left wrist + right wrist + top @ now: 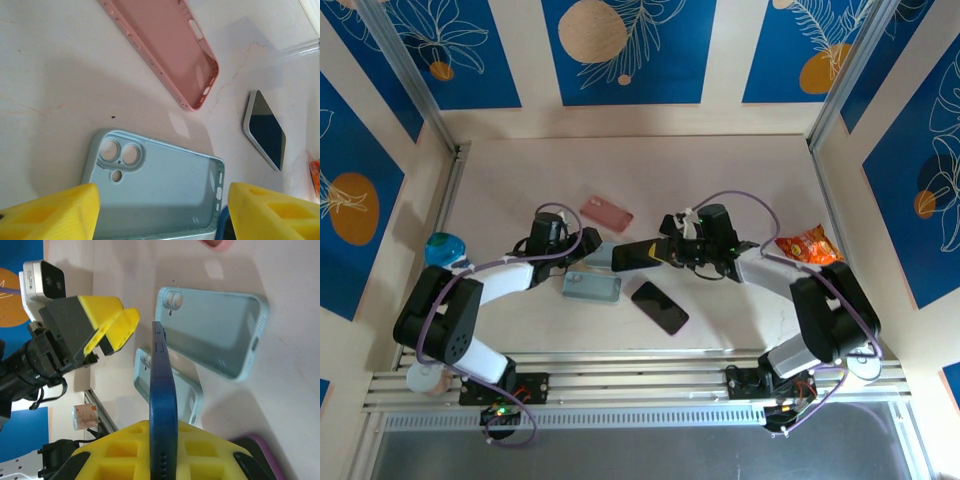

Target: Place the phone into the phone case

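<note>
Phone (634,255), one end hidden inside the right hand (668,250) gripping it, points toward 9 o'clock; left hand (160,212) hangs open.

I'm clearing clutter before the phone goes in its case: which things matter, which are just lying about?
For the job: blue phone, held by the right gripper; light blue case; second light blue case.
Lying about: pink case; black phone; snack bag.
</note>
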You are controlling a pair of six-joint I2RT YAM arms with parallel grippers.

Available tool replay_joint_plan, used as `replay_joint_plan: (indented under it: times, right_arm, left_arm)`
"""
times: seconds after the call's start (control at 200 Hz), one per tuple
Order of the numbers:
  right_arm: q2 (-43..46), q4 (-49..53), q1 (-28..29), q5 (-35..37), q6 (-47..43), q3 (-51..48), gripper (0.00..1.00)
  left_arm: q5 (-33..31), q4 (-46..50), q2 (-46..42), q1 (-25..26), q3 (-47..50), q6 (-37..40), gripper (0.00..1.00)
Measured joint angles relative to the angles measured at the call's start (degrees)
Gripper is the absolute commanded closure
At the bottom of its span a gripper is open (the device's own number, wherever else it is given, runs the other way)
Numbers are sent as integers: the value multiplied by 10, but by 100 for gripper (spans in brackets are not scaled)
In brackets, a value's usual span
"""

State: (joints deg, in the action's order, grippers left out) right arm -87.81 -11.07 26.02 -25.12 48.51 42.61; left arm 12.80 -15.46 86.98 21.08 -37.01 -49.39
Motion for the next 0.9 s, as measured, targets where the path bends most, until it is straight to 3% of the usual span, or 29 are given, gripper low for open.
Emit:
replay_joint_plan:
  times: [0.44,0.9]
  right_arm:
    - [-154,-38,47,-3,19,109,100]
    - [-199,-79,40,-7,72,120,100]
  left_arm:
    - [-25,-110,6,-33,64,-16,51]
    - [-2,-157,38,-37,64,-2,62]
